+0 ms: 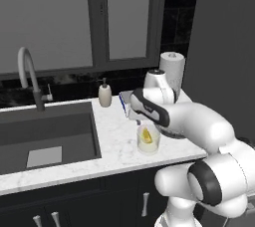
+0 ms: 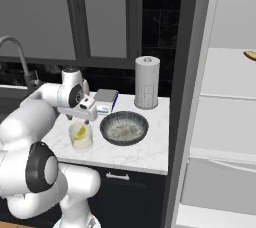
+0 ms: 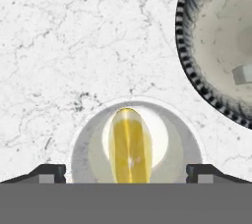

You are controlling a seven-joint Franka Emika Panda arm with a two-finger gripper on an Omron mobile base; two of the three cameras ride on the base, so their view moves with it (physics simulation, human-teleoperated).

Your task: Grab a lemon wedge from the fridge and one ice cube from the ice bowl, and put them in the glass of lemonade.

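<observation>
- The white arm's two-finger gripper (image 3: 126, 173) hangs straight over the short clear straight-sided glass of pale lemonade (image 1: 148, 140), looking down into it; that position suits dropping something in from above rather than setting it down beside.
- Its dark fingertips (image 3: 47, 173) stand wide apart, one at each side of the glass's rim, with nothing between them: the fingers are open and hold nothing.
- The small bright yellow lemon wedge (image 3: 129, 144) lies inside the glass, within the rim, seen end-on from the hand camera; from the left base view it shows as a yellow slice (image 1: 146, 134) in the pale liquid. I judge the lemon half of the task done.
- The wide shallow dark grey ice bowl (image 2: 124, 127), mottled pale inside, sits on the white marbled counter (image 1: 117, 146) just beside the glass, on the fridge side. One pale grey ice cube (image 3: 243, 74) rests in it. Being so near, it calls for only a short sideways move, which is probably the next step.
- The tall grey fridge (image 2: 220, 122) stands open at the counter's end, its white shelves bare but for a brownish-yellow piece (image 2: 250, 55) on an upper shelf.
- A tall white paper-towel roll (image 2: 147, 88) stands behind the bowl, clear of the path.
</observation>
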